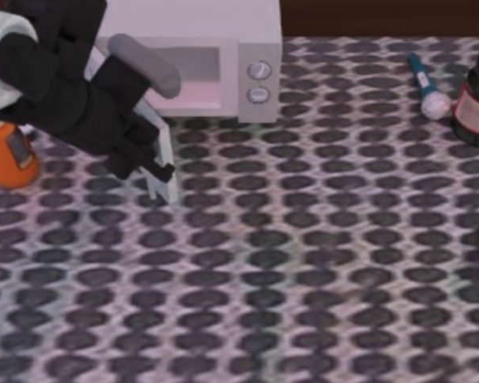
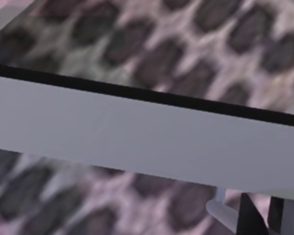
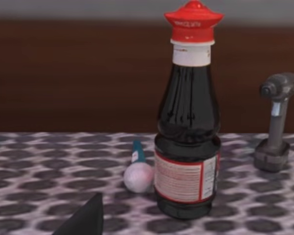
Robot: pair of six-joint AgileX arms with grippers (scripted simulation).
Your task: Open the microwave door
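The left gripper (image 1: 161, 174) is seen at about ten o'clock on the table (image 1: 303, 279), its fingers clamped on the free edge of the microwave door (image 1: 164, 144). The door is swung out from the microwave (image 1: 223, 48), which sits at eleven o'clock against the far edge, its pale cavity exposed. The right gripper is not seen from above; whether it is released or clenched cannot be told. A dark sauce bottle (image 3: 187, 122) is shown at two o'clock.

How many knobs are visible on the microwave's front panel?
2. The upper knob and the lower knob sit one above the other on the microwave panel right of the open cavity. None appear hidden.
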